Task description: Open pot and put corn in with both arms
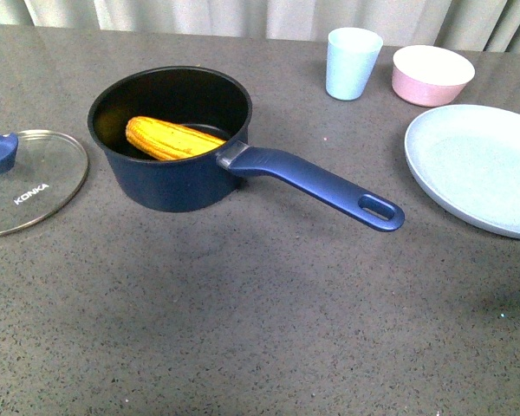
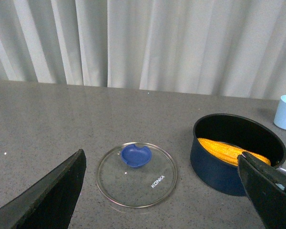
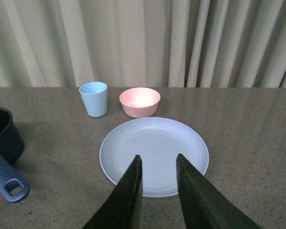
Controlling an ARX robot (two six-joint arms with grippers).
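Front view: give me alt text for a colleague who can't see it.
A yellow-orange corn cob lies inside an open dark navy-blue saucepan on a grey speckled table. Its glass lid with blue knob rests on the table to the left; a pale blue cup, pink bowl and pale blue plate sit right.

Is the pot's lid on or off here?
Off. The lid lies flat on the table beside the pot, whose open top shows the corn inside.

The corn [image 1: 172, 139] lies in the pot [image 1: 169, 178], lid [image 1: 26, 182] to its left, plate [image 1: 481, 169] right.
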